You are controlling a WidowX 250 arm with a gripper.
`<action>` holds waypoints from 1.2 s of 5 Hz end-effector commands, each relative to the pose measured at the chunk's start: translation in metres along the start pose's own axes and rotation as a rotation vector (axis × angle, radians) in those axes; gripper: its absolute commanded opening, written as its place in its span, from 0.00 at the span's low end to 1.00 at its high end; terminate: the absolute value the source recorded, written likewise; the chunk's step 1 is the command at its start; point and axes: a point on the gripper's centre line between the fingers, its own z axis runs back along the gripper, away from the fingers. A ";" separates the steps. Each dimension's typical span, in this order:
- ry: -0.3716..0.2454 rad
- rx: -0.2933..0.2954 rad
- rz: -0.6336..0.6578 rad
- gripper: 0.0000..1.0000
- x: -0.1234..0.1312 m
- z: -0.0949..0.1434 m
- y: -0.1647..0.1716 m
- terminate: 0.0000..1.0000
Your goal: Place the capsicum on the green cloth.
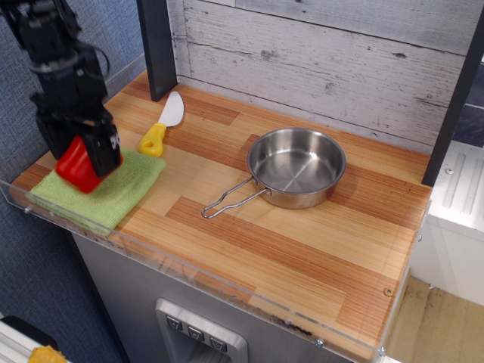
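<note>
Hanging at the frame's left, the gripper (82,155) was clamped on the capsicum (76,163), held over the green cloth (113,189). Carrying was judged done; release was under way.

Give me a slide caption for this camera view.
Robot hand holds red pepper over green cloth; steel pan nearby.
</note>
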 end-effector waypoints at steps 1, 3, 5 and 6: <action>-0.166 0.024 0.019 1.00 0.020 0.075 -0.010 0.00; -0.332 0.062 0.007 1.00 0.037 0.154 -0.049 0.00; -0.186 0.094 0.042 1.00 0.029 0.153 -0.079 0.00; -0.166 0.082 0.020 1.00 0.027 0.146 -0.094 0.00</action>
